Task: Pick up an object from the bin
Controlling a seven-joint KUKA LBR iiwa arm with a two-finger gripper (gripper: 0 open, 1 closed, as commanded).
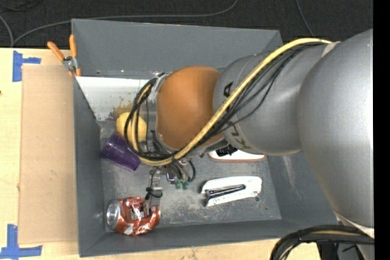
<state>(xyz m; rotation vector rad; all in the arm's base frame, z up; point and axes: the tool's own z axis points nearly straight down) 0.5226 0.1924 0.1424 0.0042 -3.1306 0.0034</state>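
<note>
The arm bends down from the right; the hand (148, 196) seems to touch the crushed red can (126, 217), but I cannot tell its grip.

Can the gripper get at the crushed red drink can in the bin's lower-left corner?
Probably yes: the gripper hangs beside the crushed red drink can, nothing between; the purple plastic cup and white stapler lie aside.

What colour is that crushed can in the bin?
The can is red with a silver end; camera view.
</note>
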